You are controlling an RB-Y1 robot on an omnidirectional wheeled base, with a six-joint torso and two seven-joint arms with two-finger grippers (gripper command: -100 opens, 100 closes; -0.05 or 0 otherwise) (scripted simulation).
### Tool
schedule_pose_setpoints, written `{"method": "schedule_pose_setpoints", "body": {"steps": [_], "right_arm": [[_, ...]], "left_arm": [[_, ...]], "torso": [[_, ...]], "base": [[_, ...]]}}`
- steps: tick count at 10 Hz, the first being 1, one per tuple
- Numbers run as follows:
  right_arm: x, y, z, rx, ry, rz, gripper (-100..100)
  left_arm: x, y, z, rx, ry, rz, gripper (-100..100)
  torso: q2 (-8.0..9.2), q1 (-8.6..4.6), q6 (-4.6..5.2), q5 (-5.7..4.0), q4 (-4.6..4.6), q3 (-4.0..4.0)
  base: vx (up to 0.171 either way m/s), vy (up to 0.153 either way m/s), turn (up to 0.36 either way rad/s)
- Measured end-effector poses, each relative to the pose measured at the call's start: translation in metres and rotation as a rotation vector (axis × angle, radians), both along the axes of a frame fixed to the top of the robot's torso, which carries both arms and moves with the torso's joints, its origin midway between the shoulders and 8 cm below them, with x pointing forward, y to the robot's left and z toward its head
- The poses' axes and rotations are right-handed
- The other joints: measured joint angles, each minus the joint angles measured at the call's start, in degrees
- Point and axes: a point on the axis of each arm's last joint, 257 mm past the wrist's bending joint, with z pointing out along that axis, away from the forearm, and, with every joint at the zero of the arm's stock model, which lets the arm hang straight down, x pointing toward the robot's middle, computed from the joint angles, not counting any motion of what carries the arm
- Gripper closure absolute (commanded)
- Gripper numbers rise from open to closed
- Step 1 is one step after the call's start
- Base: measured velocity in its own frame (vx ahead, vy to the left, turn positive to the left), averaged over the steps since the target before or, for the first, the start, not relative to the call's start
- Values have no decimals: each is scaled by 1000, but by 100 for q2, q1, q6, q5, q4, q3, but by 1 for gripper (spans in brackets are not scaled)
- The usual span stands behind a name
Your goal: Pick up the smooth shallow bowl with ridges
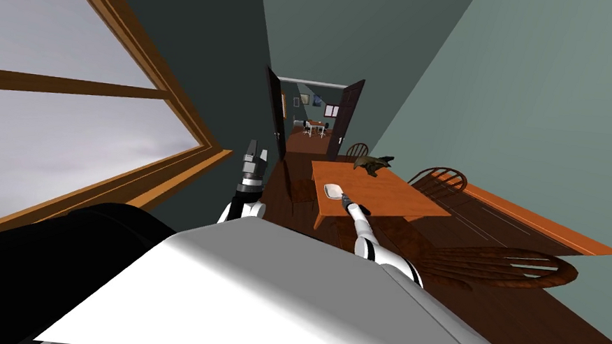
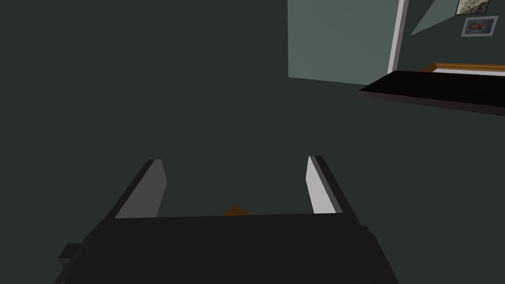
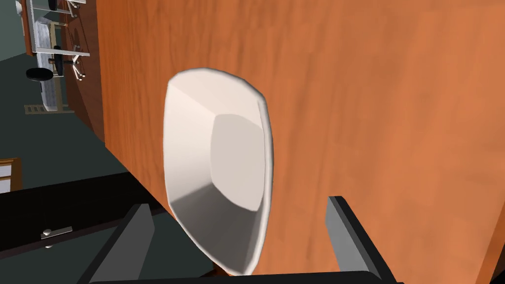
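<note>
Right gripper [image 3: 239, 207] spread wide, white bowl [image 3: 217, 167] between its fingers at the table's [image 3: 375, 108] edge near my corner. No grasp yet; I'd say closing and lifting remain. Left gripper [image 2: 235, 160] open, idle.

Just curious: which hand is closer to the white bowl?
Right. The right gripper is at the bowl, open fingers either side; the left gripper hovers away, off the table.

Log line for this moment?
phase: pre-grasp | right pincer: open at shallow white bowl on orange wooden table | left pincer: open
</note>
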Motion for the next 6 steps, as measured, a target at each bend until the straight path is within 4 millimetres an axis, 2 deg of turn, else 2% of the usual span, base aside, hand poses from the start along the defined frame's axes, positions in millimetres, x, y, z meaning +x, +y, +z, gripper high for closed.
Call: {"method": "schedule_pose_setpoints", "body": {"steps": [2, 3, 6], "right_arm": [[-18, 12, -13, 50, 46, -6, -100], [-20, 19, -16, 65, 60, 1, -100], [-24, 24, -25, 84, 72, -3, -100]], "left_arm": [[0, 0, 0, 0, 0, 0, 0], [0, 0, 0, 0, 0, 0, 0], [0, 0, 0, 0, 0, 0, 0]], "torso": [[10, -5, 1, 0, 3, 7], [14, -5, 0, 0, 4, 8], [74, -7, 1, 0, 16, 42]], "base": [[162, 3, 16], [67, 10, 2], [-7, 4, -1]]}}
